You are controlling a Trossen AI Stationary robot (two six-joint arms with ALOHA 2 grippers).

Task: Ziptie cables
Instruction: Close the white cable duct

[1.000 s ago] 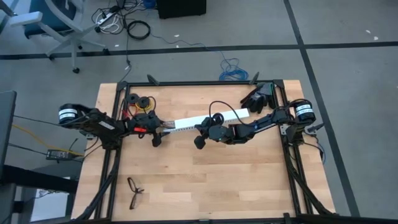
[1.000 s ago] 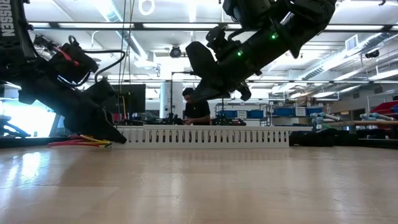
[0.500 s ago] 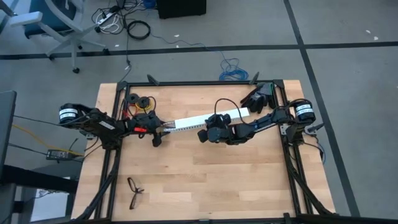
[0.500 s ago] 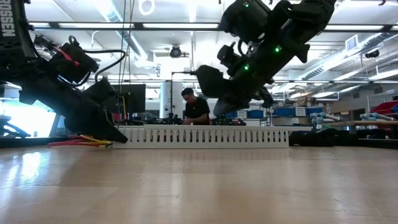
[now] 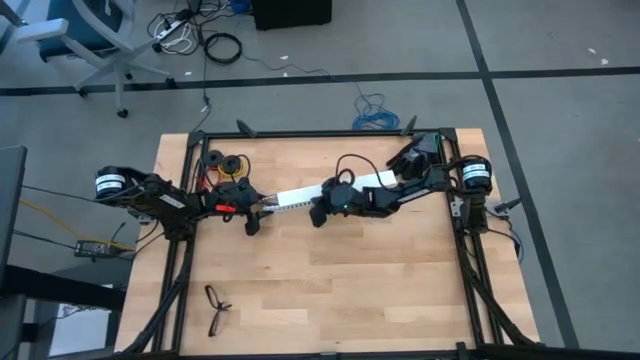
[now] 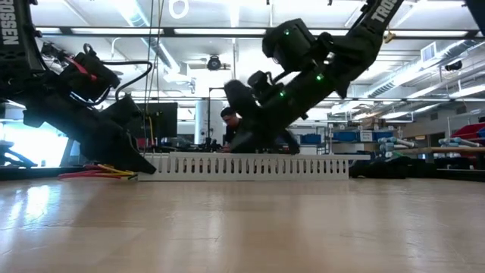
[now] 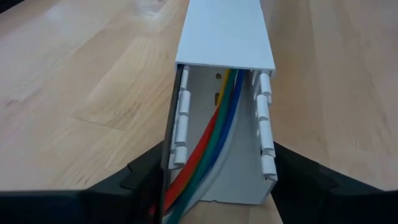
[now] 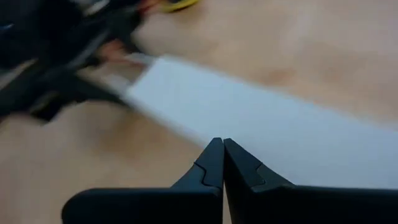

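Left gripper (image 7: 217, 186): fingers clamped the white slotted rail (image 7: 224, 37) end, cables (image 7: 214, 134) inside.
Right gripper (image 8: 219, 163): fingers closed, empty, above the rail.

- I see the cables (image 7: 211, 146): red-orange, green, blue, yellow and pale strands, side by side, running lengthwise inside the open end of a white slotted rail (image 7: 224, 37).
- Rail lies flat on the desk (image 7: 74, 93).
- Ziptie: can't make it out.

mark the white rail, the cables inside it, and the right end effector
white rail (image 7: 224, 31), left wrist view, on its flat top cover.
cables (image 7: 214, 134), left wrist view, mid-run of the coloured wires inside.
right end effector (image 8: 222, 163), right wrist view, between its shut fingertips.
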